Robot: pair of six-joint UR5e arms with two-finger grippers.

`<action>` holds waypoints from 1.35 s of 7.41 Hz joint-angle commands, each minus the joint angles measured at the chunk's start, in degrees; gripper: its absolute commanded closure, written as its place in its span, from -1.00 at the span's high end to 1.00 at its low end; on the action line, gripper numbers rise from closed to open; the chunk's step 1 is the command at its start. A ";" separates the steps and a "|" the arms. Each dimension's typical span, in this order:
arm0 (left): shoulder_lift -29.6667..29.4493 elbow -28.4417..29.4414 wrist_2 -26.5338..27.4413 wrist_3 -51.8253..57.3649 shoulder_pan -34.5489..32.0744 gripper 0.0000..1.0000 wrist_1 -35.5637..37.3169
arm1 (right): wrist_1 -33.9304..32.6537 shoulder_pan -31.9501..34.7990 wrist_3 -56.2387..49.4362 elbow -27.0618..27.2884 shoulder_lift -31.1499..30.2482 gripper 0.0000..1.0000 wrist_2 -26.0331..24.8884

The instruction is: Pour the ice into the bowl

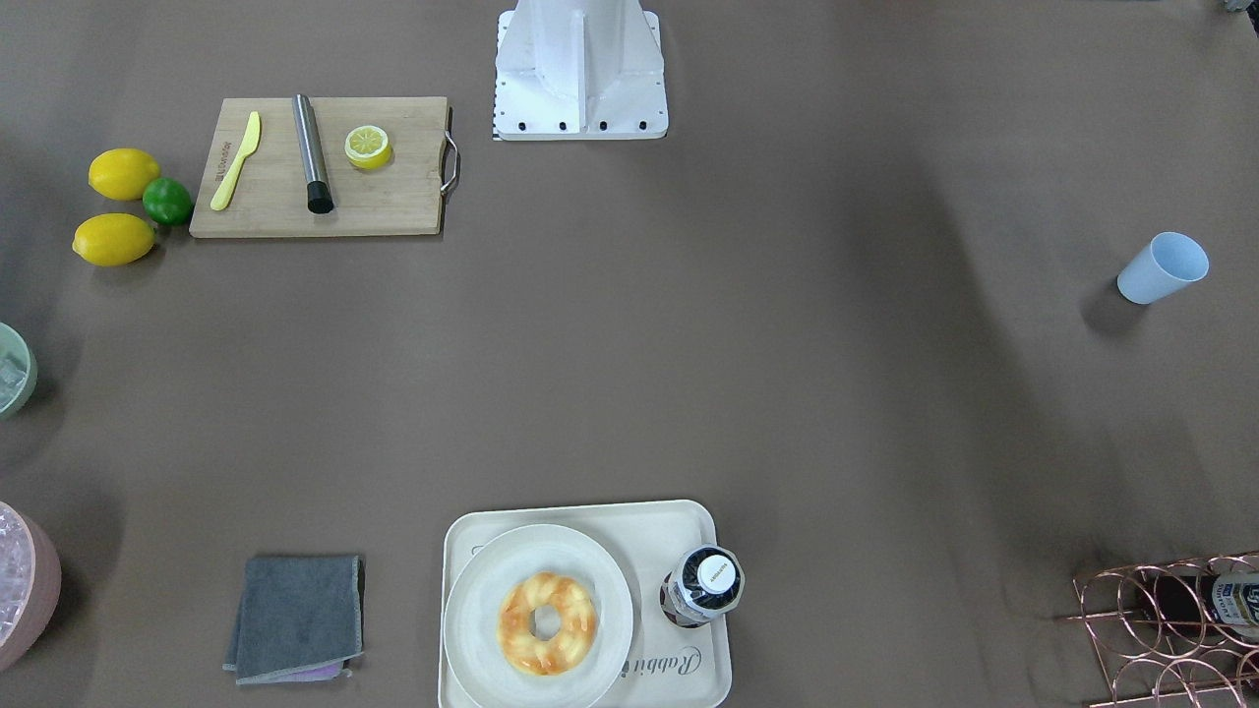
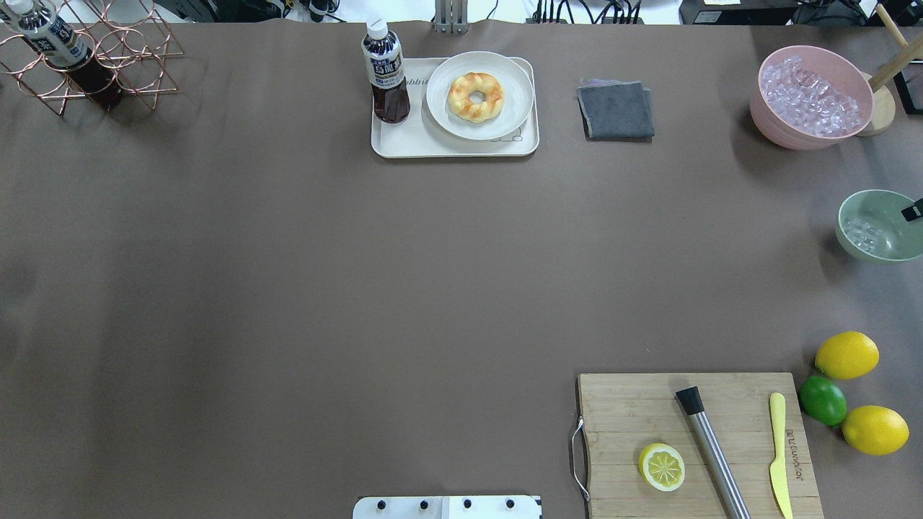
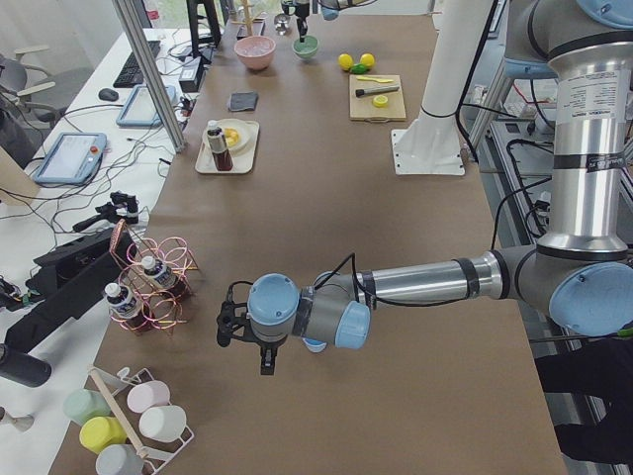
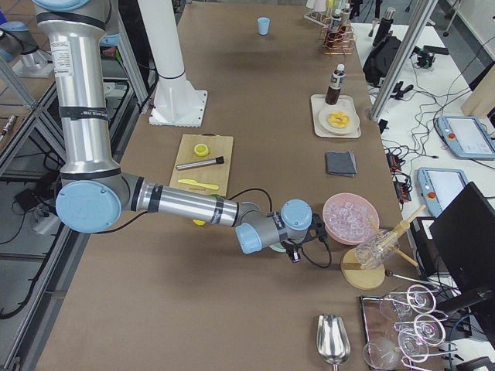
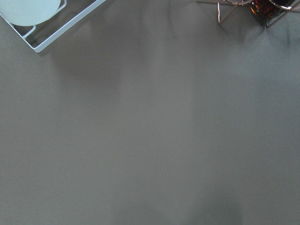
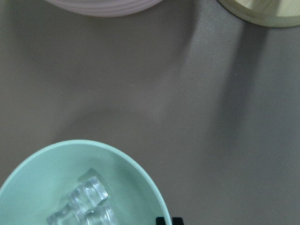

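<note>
Your left gripper [image 3: 227,327], jaws open, sits well apart from the small clear ice cubes [image 2: 864,234], which already lie in the round pale mint-green bowl [image 2: 888,241] directly beneath the nearer right gripper [image 6: 168,220], whose jaws are nearly closed.

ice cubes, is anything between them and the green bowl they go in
Nothing visible stands in the way. The ice cubes already lie inside the green bowl, next to the pink tub.

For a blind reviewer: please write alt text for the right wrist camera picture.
A pale green bowl at the lower left holds a few clear ice cubes. Brown table fills the rest, with a pink tub at the top edge.
</note>
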 commanded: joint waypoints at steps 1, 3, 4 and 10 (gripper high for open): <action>-1.38 2.24 2.60 4.39 0.11 0.94 0.20 | 1.65 -0.55 0.39 -1.68 0.95 -1.00 -0.65; -2.63 2.27 3.05 3.78 -0.15 0.94 0.46 | 1.57 -0.82 2.93 -0.89 0.96 -0.26 -2.74; -0.80 -4.79 2.96 -0.92 -1.03 0.94 2.38 | 1.66 -0.91 2.94 -0.80 0.96 -0.06 -2.85; 1.33 -8.46 3.40 -1.85 -0.42 0.95 6.44 | -0.61 -0.38 6.35 4.80 1.04 0.98 -2.58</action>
